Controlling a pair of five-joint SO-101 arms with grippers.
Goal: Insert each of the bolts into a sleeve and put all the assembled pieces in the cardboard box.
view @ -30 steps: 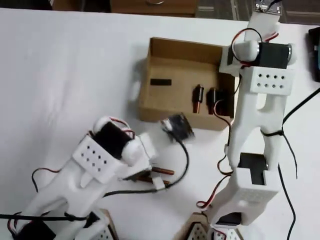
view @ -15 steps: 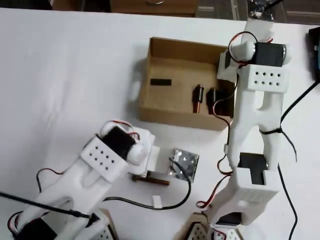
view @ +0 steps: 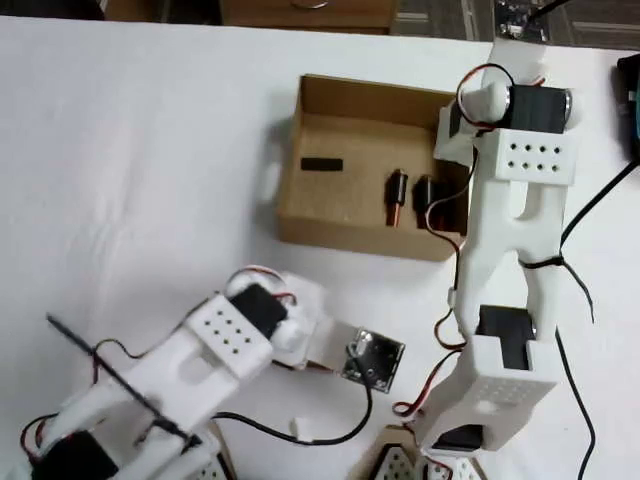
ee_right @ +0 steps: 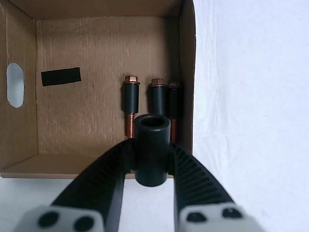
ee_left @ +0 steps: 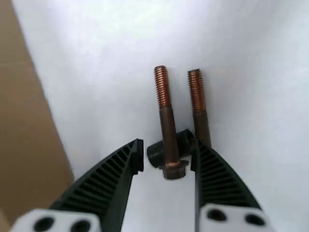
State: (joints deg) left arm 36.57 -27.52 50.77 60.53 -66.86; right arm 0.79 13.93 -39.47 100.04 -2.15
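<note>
**Left claw (ee_left: 166, 146) open over bolt (ee_left: 163, 111); right claw (ee_right: 152, 151) clamped on sleeve (ee_right: 152, 129)**

Left jaws stand apart, straddling the bolt's head. It lies on the table (ee_left: 251, 58), with a second bolt (ee_left: 198, 104) just beside it and parallel. Dark piece (ee_left: 155, 153) at the head: cannot tell what.

Right jaws grip the sleeve at mid-length, bore towards the camera, at the box's (ee_right: 187, 72) near edge.

Judgement: bolts are stiff, light and round, so likely to roll. Take hold on the plain shank near the head, leaving the threads free. Sleeve is rigid and smooth and may slip.

Count:
- 2 loose bolts
- 1 held sleeve
- 3 assembled pieces (ee_right: 131, 99) on the box floor
- 1 black strip (ee_right: 60, 76) on the box floor
</note>
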